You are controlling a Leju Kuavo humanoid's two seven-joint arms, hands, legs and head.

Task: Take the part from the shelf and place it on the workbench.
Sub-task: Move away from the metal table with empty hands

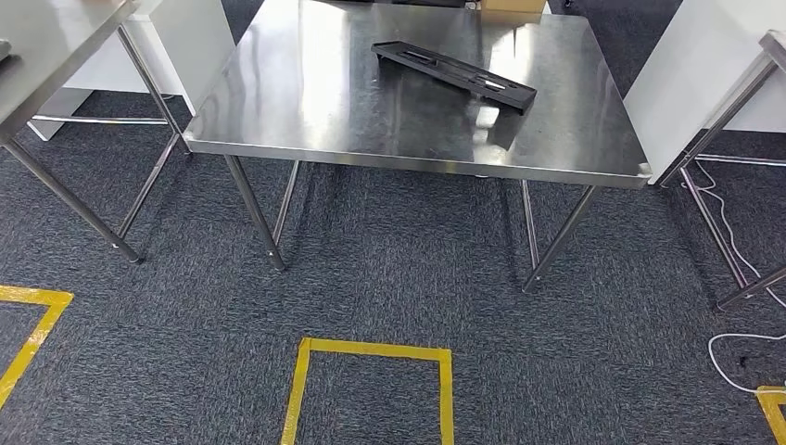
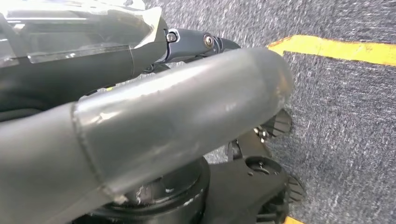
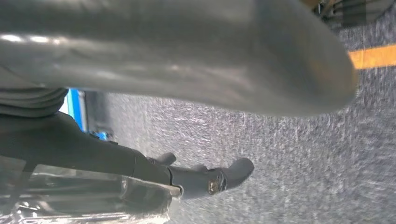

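Yellow floor tape (image 1: 371, 350) marks carpet before a steel counter (image 1: 306, 111). Black flat part (image 1: 454, 74) lies near its middle. Left hand (image 2: 154, 130) and right hand (image 3: 187, 60) hold nothing, fingers loosely extended.

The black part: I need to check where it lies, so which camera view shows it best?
The head view: the black part lies flat on the steel workbench, whole and unobstructed. The two wrist views face the carpet and offer no view of the part.

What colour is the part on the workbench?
Black; the part shows best in the head view.
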